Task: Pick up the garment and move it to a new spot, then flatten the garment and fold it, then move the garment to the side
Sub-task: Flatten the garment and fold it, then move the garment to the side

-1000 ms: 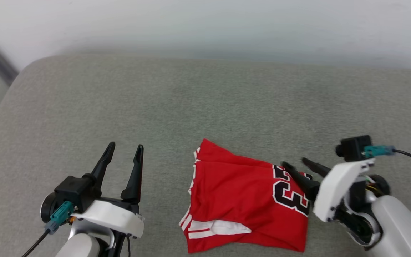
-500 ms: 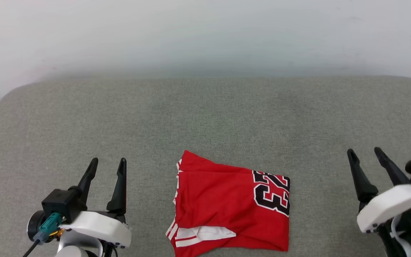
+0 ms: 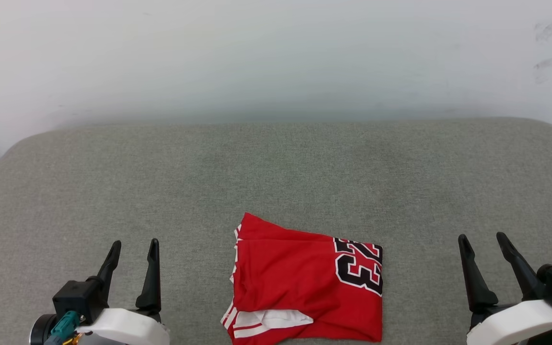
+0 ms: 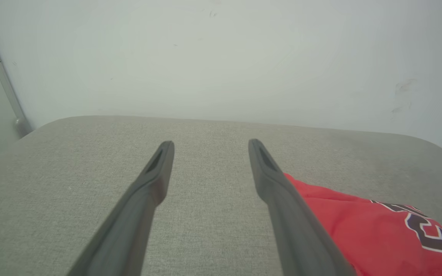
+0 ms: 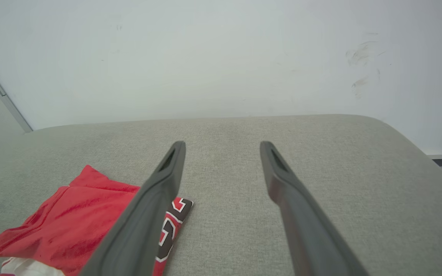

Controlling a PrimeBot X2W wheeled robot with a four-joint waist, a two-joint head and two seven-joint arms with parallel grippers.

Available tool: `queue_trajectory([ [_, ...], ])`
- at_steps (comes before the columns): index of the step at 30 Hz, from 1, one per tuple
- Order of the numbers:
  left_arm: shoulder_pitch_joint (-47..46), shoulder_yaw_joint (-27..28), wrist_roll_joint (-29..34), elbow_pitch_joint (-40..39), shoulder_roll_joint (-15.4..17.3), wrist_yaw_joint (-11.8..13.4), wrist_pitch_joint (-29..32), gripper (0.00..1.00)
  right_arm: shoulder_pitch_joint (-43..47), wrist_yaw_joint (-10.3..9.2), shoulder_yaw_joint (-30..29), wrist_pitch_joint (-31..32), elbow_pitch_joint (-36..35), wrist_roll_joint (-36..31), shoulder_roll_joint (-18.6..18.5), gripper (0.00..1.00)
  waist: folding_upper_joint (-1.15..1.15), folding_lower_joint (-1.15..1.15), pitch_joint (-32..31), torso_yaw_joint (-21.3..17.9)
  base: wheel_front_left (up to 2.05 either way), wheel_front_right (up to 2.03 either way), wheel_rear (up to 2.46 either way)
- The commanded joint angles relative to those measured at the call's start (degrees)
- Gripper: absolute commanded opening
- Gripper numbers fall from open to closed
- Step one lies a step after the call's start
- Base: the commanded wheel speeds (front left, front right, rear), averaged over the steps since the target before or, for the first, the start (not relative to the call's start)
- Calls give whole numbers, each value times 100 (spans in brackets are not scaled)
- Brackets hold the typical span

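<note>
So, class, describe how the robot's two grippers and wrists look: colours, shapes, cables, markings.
The left gripper and right gripper each have two long black tapering fingers, slotted near the tips, set on a black block over a glossy white wrist shell. A teal connector sits beside the left wrist.

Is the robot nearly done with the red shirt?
Nearly. Done: the red jersey with white sleeve trim and black numerals lies folded on the grey fabric cushion. In hand: nothing; the left gripper and right gripper stand open, apart from it. Left: probably shifting it aside, since it sits in the middle.
</note>
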Motion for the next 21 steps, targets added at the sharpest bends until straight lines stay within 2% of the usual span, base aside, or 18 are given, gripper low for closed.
queue_trajectory([
  [1,77,35,44,15,-29,-25,-26,100,102,-2,-12,16,-93,-50,46,100,0,0,-16,2,0,0,0],
  [8,148,168,196,62,-133,-125,-26,100,239,-2,-46,184,-421,-153,114,100,0,0,-33,33,0,0,0],
  [15,97,292,309,101,-215,-220,-26,100,221,-2,-126,379,-432,-62,144,100,0,0,-2,45,0,0,0],
  [18,70,359,348,102,-266,-260,-26,100,216,-2,-290,637,-284,329,150,100,0,0,6,68,0,0,0],
  [21,18,406,389,111,-334,-300,-27,100,141,-2,-538,1203,-9,922,134,100,0,0,29,139,0,0,0],
])
